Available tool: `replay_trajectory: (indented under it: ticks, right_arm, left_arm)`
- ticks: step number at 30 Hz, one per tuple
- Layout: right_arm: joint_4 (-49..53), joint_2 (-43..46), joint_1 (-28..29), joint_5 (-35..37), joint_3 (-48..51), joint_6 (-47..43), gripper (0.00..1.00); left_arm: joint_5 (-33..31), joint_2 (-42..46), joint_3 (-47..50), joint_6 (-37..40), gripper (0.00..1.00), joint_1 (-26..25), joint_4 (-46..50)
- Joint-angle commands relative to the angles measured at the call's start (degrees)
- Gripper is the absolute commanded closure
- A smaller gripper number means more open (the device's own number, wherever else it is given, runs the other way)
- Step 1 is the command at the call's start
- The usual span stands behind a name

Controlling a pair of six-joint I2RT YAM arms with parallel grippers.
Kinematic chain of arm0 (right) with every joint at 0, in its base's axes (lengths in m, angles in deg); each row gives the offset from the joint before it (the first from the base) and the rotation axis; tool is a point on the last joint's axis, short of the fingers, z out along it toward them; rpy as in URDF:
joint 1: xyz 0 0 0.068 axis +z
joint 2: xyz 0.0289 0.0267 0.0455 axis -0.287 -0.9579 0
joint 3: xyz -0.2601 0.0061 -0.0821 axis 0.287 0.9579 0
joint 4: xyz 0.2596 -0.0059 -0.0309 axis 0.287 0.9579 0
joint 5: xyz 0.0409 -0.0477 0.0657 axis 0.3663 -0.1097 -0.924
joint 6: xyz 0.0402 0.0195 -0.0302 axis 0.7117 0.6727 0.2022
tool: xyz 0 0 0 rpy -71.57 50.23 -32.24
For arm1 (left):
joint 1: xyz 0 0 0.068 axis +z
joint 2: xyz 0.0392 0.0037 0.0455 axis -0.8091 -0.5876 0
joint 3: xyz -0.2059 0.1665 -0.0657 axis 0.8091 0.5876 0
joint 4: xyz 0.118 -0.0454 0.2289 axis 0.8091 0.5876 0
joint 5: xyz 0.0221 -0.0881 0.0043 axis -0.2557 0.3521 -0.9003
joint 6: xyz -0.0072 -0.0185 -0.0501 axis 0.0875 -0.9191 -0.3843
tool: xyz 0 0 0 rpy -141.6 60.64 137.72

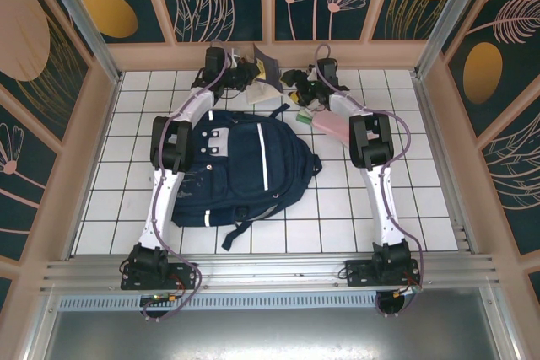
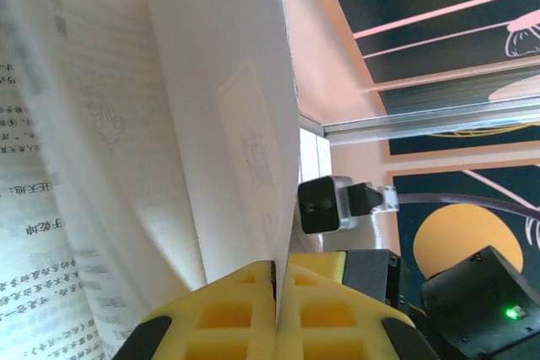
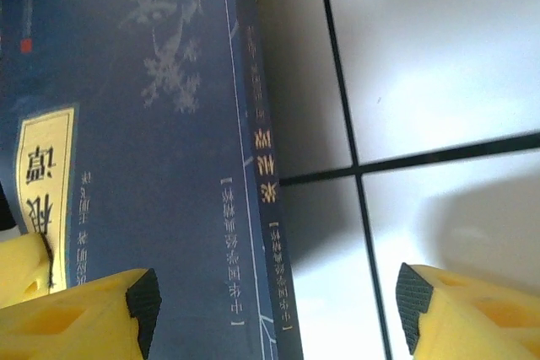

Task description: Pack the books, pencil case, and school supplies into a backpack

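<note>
Paper of a white open book (image 2: 211, 124) sits clamped in my left pincer (image 2: 274, 292); right pincer (image 3: 278, 305) gapes over dark-blue book (image 3: 152, 166).

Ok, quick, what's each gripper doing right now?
Left gripper: closed, pinching the open book by its edge.
Right gripper: open, holding nothing, jaws spread over the dark blue book.
</note>
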Motion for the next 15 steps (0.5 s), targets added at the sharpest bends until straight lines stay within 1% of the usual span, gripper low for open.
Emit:
replay_trajectory:
  ticks: [1,4,6,7,11,12,14,15]
  right_arm:
    - [-5.0,-1.9,1.3,-8.8,0.9,7.6,0.25]
    - [-7.3,-2.8,1.7,-10.1,0.2,9.9,0.25]
    - [-11.1,-3.0,1.7,-10.7,1.3,12.8,0.31]
    - [-13.5,-2.9,1.7,-10.8,2.1,14.5,0.37]
    - [-20.7,-1.9,1.3,-9.5,5.5,20.1,0.67]
    - [-21.8,-1.5,1.2,-9.0,6.3,20.8,0.73]
    - [-23.8,-0.8,0.9,-8.1,7.6,22.0,0.86]
    - [-24.4,-0.5,0.9,-7.9,8.1,22.3,0.91]
  left_arm:
    - [2.8,3.3,1.3,-3.2,0.95,0.2,-5.5]
    - [3.2,3.5,1.4,-4.5,0.95,0.3,-7.1]
    - [3.3,3.6,1.5,-4.8,0.95,0.2,-7.6]
    - [3.2,3.7,1.5,-4.8,0.95,0.2,-7.6]
    - [3.7,4.2,2.6,-4.5,0.94,0.3,-7.4]
    - [3.9,4.3,2.8,-4.3,0.94,0.2,-7.2]
    - [3.9,4.6,3.0,-3.4,0.91,0.2,-5.9]
    - [3.9,4.6,3.0,-2.8,0.90,0.2,-5.1]
